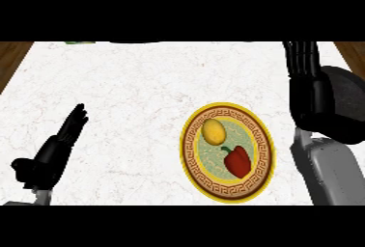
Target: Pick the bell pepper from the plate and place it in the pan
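Observation:
A red bell pepper [237,161] lies on the lower right part of a yellow-rimmed patterned plate [206,188], beside a yellow lemon-like fruit [213,131]. A dark pan [349,96] sits at the right edge, mostly hidden behind my right arm. My right hand [303,62] is raised to the right of the plate, fingers straight and pointing away, holding nothing. My left hand [61,140] rests open at the lower left, far from the plate.
The white marble counter [135,87] spreads between the hands. Brown wood shows at the top left corner [13,53] and the top right corner. A small green object [80,42] peeks in at the far edge.

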Motion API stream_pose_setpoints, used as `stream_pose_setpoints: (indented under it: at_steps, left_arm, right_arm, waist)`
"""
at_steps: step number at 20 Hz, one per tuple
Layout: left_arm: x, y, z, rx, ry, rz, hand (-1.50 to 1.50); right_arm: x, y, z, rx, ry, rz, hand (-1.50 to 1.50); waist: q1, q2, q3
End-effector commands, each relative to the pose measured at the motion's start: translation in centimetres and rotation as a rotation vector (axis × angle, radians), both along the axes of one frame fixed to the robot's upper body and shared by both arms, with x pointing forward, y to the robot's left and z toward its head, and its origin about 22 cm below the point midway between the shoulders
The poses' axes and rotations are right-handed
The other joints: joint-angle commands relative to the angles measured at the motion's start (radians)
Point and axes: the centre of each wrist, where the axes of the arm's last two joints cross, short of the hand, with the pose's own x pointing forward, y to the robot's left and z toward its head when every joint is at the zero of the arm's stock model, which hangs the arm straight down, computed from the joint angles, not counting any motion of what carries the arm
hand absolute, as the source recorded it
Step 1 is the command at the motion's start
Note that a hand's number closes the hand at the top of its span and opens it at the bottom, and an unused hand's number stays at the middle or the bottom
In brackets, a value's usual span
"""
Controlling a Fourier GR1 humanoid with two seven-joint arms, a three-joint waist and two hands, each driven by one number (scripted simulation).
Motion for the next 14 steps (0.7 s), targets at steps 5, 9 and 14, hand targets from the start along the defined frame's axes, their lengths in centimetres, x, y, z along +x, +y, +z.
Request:
stream_pose_setpoints:
  at_steps: [5, 9, 14]
  left_arm:
    - [2.1, -1.9, 2.7, 0.070, -0.049, -0.079, 0.00]
    - [2.0, -2.6, 2.3, 0.055, 0.006, -0.109, 0.00]
    - [4.7, -3.7, 3.4, 0.055, 0.043, -0.095, 0.00]
  right_arm:
    - [1.6, -3.2, -5.5, -0.275, 0.620, 0.056, -1.50]
    - [-0.1, -8.2, -7.3, -0.976, 0.601, -0.123, 1.50]
    - [-3.0, -3.4, -14.2, -0.653, 0.671, -0.174, -1.50]
  waist:
    - [0.038, 0.025, -0.031]
    - [0.034, 0.024, -0.036]
    - [0.013, 0.009, -0.029]
